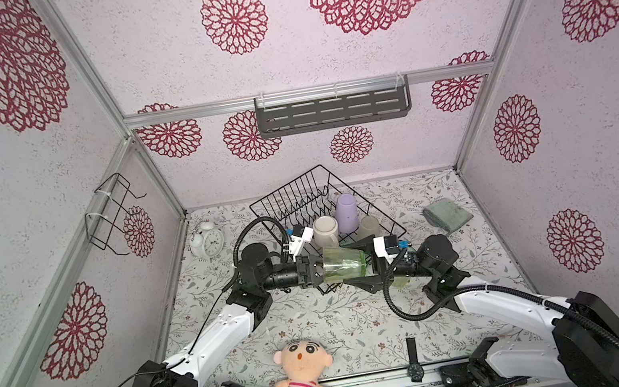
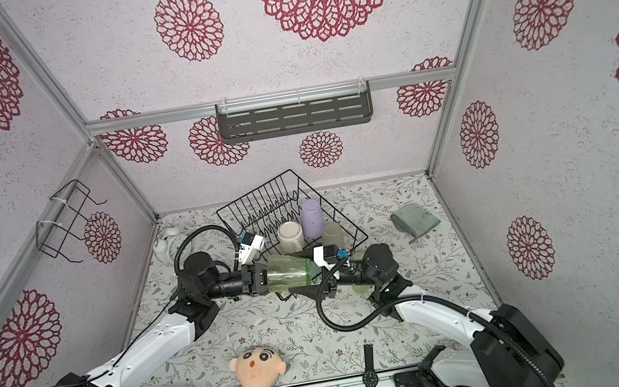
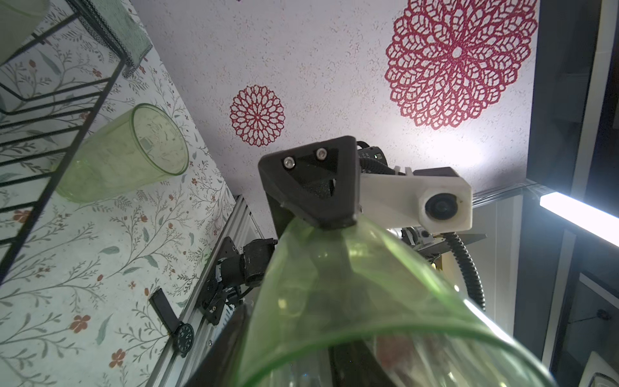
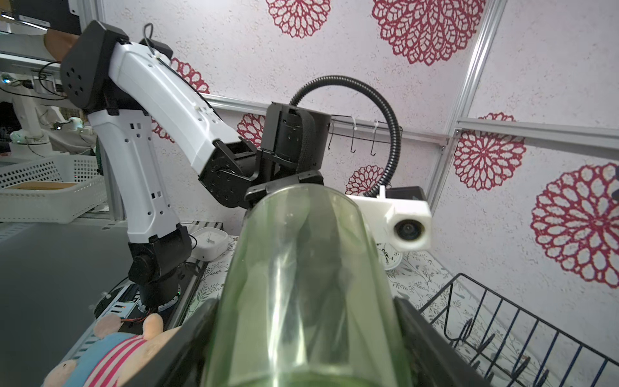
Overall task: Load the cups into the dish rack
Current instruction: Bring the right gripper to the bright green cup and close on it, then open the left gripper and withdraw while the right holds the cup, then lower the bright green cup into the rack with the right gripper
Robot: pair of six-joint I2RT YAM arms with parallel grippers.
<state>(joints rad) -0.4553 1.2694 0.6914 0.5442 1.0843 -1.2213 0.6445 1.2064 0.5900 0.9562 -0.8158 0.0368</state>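
Floral-print table (image 1: 341,324), white walls with red rosette decals. A green tumbler (image 1: 344,264), clear thin plastic with a tapered shape, hangs horizontally in the air between the two grippers, over the near edge of the rack (image 1: 319,167). Its wide rim faces the left gripper (image 1: 317,269) and its narrow base the right gripper (image 1: 370,262).

The right wrist view shows black fingers (image 4: 197,328) flanking the tumbler wall on both sides, so the right gripper is clamped on it. The left gripper sits at the rim, and I cannot tell whether it is gripping or has let go.

The rack is black wire, rectangular, with upright tines, and sits at an angle at the back of the table. Inside it are a matte lilac tumbler (image 1: 346,210), a white mug (image 1: 325,232) and a frosted beige tumbler (image 1: 368,227).

The left wrist view alone clearly shows a second green tumbler (image 3: 127,154) standing upright on the table just beside the rack. In both top views the right arm mostly hides it.

Around the edges:
- folded green cloth (image 1: 448,214), right of the rack
- white alarm clock (image 1: 206,240), at the left
- plush doll (image 1: 303,376) and black wristwatch (image 1: 413,361), at the front edge
- grey slotted shelf (image 1: 332,111), on the back wall
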